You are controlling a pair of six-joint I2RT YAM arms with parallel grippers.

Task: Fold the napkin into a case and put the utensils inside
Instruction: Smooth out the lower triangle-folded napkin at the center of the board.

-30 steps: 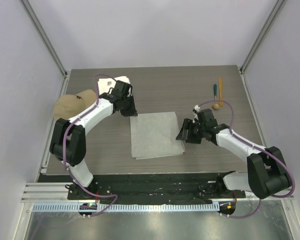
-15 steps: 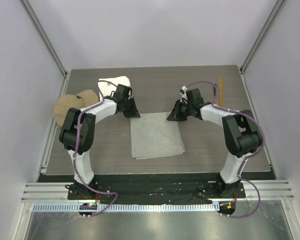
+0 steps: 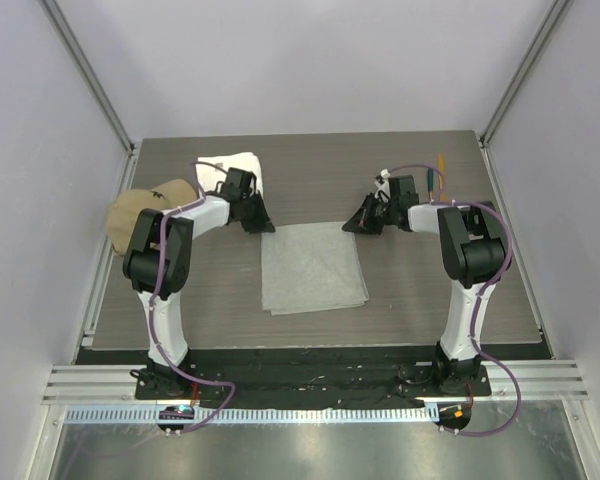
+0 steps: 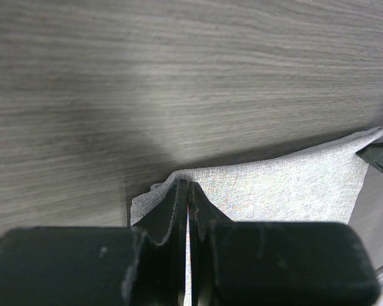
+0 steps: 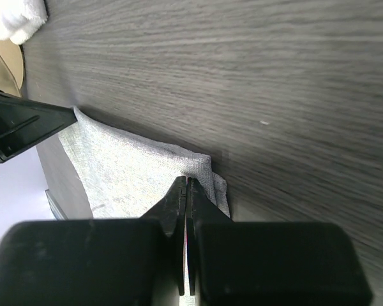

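Note:
The light-grey napkin [image 3: 313, 268] lies flat as a rough square in the middle of the table. My left gripper [image 3: 263, 226] is at its far left corner, jaws shut, with the cloth [image 4: 274, 185] bunched up around the tips [image 4: 188, 185]. At the far right corner, my right gripper [image 3: 352, 226] is also shut, pinching the napkin's [image 5: 127, 166] corner fold at its tips [image 5: 186, 180]. The utensils lie at the back right: a teal-handled one [image 3: 430, 180] and an orange stick [image 3: 441, 170], partly hidden behind the right arm.
A thick white towel [image 3: 232, 165] and a tan cap [image 3: 145, 210] sit at the back left, close to the left arm. The towel [image 5: 22, 16] also shows in the right wrist view's corner. Grey walls stand on both sides and behind.
The right arm swung from the napkin's near right side to its far right corner, and its jaws closed there. The left gripper closed fully on the far left corner.

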